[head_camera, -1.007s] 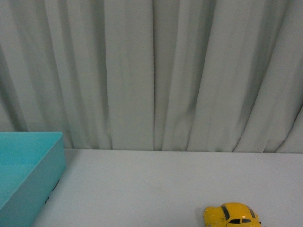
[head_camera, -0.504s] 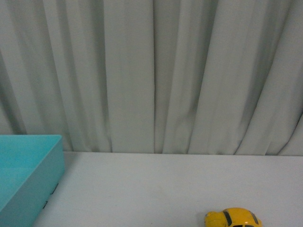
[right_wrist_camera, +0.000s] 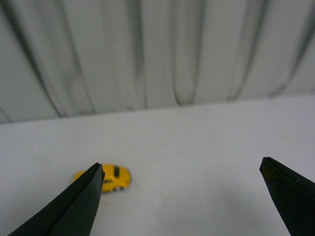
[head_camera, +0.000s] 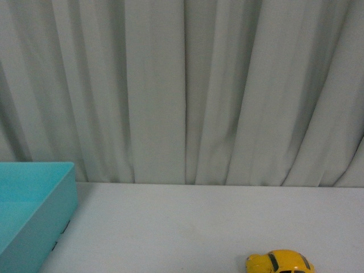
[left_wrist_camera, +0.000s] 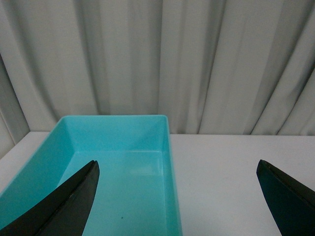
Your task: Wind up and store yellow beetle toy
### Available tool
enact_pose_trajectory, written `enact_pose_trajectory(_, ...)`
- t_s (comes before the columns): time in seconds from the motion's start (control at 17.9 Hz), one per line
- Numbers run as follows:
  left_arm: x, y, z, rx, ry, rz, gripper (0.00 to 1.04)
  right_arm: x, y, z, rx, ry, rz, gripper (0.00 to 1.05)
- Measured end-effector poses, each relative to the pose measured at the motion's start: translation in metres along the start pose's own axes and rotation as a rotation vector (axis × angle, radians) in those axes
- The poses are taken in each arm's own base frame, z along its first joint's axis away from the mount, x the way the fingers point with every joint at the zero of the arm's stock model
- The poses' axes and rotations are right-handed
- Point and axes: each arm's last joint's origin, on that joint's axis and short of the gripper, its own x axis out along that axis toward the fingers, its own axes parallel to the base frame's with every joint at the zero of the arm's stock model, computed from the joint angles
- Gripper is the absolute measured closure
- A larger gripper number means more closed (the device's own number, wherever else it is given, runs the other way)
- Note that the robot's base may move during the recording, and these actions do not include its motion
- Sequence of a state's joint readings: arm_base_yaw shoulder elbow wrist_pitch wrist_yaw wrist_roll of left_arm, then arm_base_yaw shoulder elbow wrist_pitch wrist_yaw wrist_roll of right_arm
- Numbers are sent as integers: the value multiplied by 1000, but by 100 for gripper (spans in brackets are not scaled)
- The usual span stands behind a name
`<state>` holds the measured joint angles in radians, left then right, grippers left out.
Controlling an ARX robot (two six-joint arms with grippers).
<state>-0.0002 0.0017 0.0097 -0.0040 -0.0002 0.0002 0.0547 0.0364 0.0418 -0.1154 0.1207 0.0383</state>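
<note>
So the yellow beetle toy (head_camera: 280,262) is sitting on the white tabletop (head_camera: 170,227), right of the middle and way down at the near edge of the front view. You only get the roof, dark windows and rounded nose; the lower half is cut off by the frame. Over on the left there's a teal bin (head_camera: 35,224), open on top and rectangular, parked on the same tabletop up near the grey curtain (head_camera: 182,85) that fills the whole background. Car and bin are well apart, with a big stretch of bare white between them. The pincers only show up in their own wrist views. The left pincer (left_wrist_camera: 177,166) is spread wide. One dark finger (left_wrist_camera: 64,206) overlaps the bin's side wall in the picture and the other sits over plain tabletop, so the camera looks straight into the bin. You can see its smooth floor with one tiny dark speck on it. The right pincer (right_wrist_camera: 181,163) is spread wide too, looking down at the tabletop with the curtain behind. From there the beetle is small and a bit blurry, standing on its wheels. It's partly tucked behind the tip of one finger rather than centred in the gap between the two.
</note>
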Motion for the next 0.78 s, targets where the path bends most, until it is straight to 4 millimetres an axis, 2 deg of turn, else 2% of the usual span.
enact_pose_trajectory(0.06,0,0,0,0,0,-1,7,2,5,-2,48,115,-72,7)
enact_pose_trajectory(0.11,0,0,0,0,0,1,7,6,-1,3,91,64,-112,7)
enact_pose_trajectory(0.22,0,0,0,0,-1,0,7,24,-30,25,113,-36,-197,7)
enact_pose_trajectory(0.39,0,0,0,0,0,2,7,57,-86,61,31,-146,-221,7)
enact_pose_trajectory(0.45,0,0,0,0,-1,1,7,70,-96,73,0,-154,-186,7)
enact_pose_trajectory(0.62,0,0,0,0,-1,1,7,111,-89,92,-86,-135,-12,7)
enact_pose_trajectory(0.67,0,0,0,0,0,1,7,131,-79,99,-118,-107,71,7)
enact_pose_trajectory(0.78,0,0,0,0,-1,0,7,190,-45,113,-228,-55,308,7)
